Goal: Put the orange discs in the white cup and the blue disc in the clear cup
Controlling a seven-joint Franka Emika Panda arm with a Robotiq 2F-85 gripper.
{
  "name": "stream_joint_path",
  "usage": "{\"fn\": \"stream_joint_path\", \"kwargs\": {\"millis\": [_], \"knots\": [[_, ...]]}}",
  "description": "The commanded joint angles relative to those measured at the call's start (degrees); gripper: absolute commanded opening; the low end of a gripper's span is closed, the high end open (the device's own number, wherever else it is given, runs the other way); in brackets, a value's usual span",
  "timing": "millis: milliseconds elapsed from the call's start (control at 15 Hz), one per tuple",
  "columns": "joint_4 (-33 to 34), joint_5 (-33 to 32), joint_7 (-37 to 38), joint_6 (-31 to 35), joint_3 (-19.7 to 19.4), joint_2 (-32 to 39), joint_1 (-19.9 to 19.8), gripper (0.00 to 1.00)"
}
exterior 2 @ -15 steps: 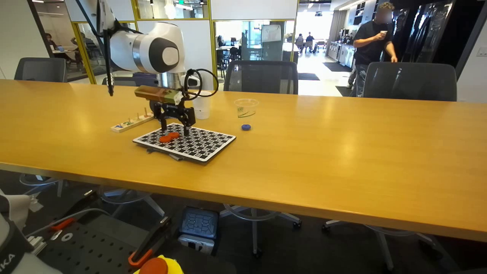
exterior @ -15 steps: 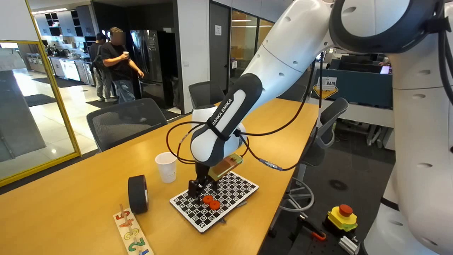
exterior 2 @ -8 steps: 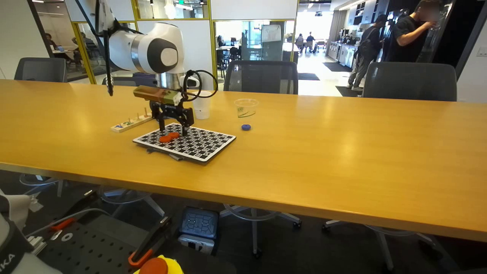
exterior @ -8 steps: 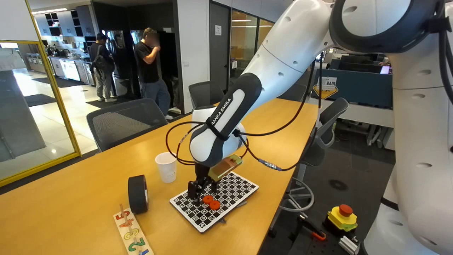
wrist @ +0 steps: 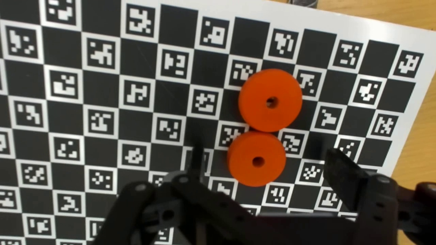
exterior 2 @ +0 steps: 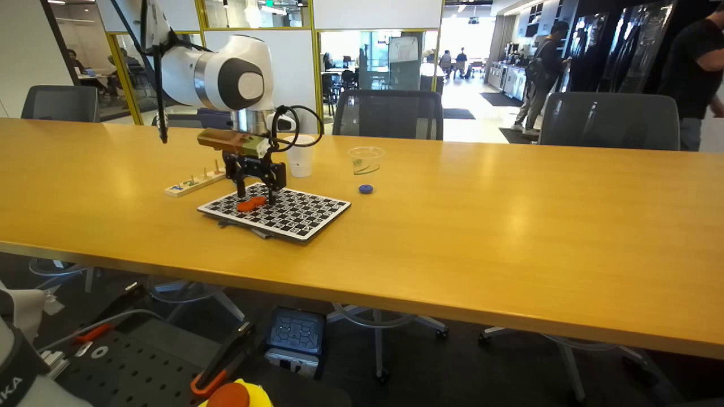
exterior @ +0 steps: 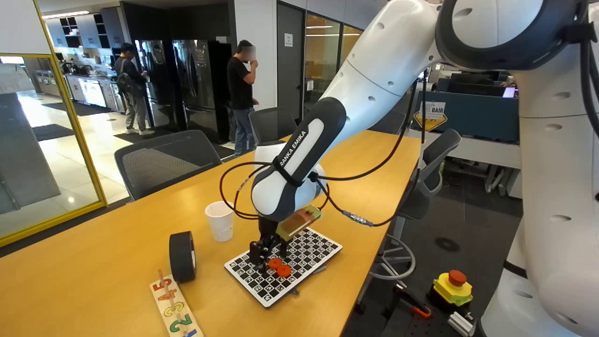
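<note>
While the fingers [wrist: 344,177] stand spread, I see the nearer orange disc [wrist: 257,159] between their tips in the wrist view, a gap showing on each side, so nothing is pinched. The farther orange disc [wrist: 270,100] lies just beyond it, touching or all but touching, and the pair's long axis runs away from the fingers, roughly square to the line along which they close. My next move turns on that: I judge that a squeeze here takes the nearer disc alone, if the tips sit low enough, which I cannot tell. Both discs rest on the checkered board [wrist: 354,29]. Farther out, the white cup [exterior: 220,222] stands upright near the board in both exterior views. The clear cup [exterior 2: 367,161] shows in an exterior view, the blue disc [exterior 2: 366,189] just in front of it on the bench [exterior 2: 509,226]; where the arm [exterior: 369,84] crosses in an exterior view, I find neither.
</note>
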Motion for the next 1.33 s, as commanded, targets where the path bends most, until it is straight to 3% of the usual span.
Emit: {"fn": "stream_joint_path", "kwargs": {"millis": [0,333,400,800,1267], "knots": [[-1.17,1.47,-1.06,1.56,0.73,-1.18,-0.75,0.58],[-1.01,0.92,-0.24,1.23,0.29,-1.65,-0.79,0.23],[-0.98,0.80,0.04,1.12,0.20,-1.96,-0.71,0.20],[1.64,-4.54,7.11,-0.99,-3.03,-3.10,1.16,0.22],[13.61,-5.83,7.33,-1.62,-3.77,-1.42,0.37,0.22]]}}
